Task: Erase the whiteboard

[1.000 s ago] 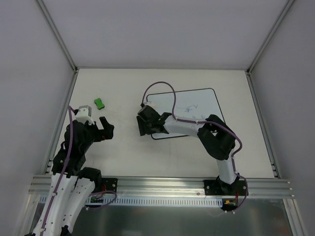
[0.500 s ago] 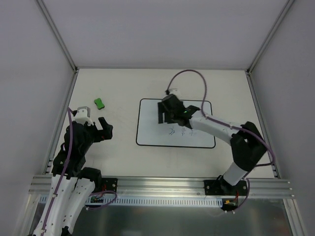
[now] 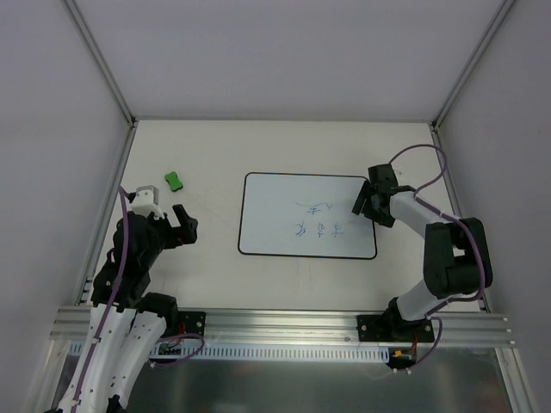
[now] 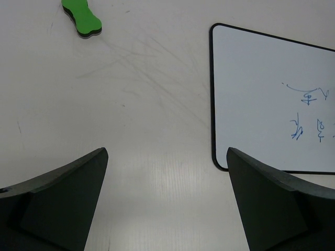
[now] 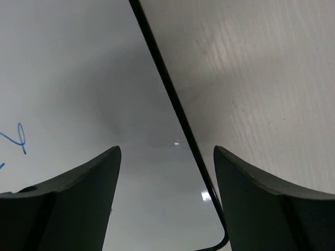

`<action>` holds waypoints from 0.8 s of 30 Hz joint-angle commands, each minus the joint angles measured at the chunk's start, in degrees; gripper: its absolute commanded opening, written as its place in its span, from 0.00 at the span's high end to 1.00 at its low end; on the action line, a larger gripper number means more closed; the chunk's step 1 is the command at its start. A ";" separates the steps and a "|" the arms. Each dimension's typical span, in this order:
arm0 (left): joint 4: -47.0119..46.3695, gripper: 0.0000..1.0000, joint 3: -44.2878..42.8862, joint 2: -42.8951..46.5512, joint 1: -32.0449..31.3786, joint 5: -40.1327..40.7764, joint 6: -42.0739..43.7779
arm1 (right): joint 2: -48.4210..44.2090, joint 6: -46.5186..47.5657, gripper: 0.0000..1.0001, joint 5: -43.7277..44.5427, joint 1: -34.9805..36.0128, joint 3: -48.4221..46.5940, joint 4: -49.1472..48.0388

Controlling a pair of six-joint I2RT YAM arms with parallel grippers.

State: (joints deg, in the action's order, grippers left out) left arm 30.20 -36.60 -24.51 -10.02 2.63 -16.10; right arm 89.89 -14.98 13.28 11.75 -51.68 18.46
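The whiteboard (image 3: 284, 206) lies flat mid-table, white with a thin black edge and small blue scribbles (image 3: 318, 220) on its right half. My right gripper (image 3: 363, 206) hovers low over the board's right edge, open with nothing between its fingers. In the right wrist view the gripper (image 5: 167, 151) straddles the black edge of the whiteboard (image 5: 78, 78) near a rounded corner. My left gripper (image 3: 181, 225) stands wide open and empty to the left of the board. The left wrist view has the gripper (image 4: 166, 154) over bare table, the whiteboard (image 4: 261, 89) to its right.
A small green block (image 3: 173, 180) lies on the table at the back left, also seen as the green block (image 4: 81, 18) at the top of the left wrist view. Grey walls and metal posts enclose the table on three sides.
My right arm has swung from the board's left end across it to its right edge, jaws widening. The board shifted from tilted to square. The left arm has not moved.
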 commanded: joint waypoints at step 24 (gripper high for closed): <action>-2.33 0.01 -0.75 -7.64 0.79 0.00 -2.88 | -6.30 -9.18 0.59 -11.37 15.05 11.85 -7.73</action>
State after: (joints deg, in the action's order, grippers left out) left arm 30.06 -36.60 -29.45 -10.02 2.59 -16.88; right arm 85.60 -20.16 0.45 25.82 -42.76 12.53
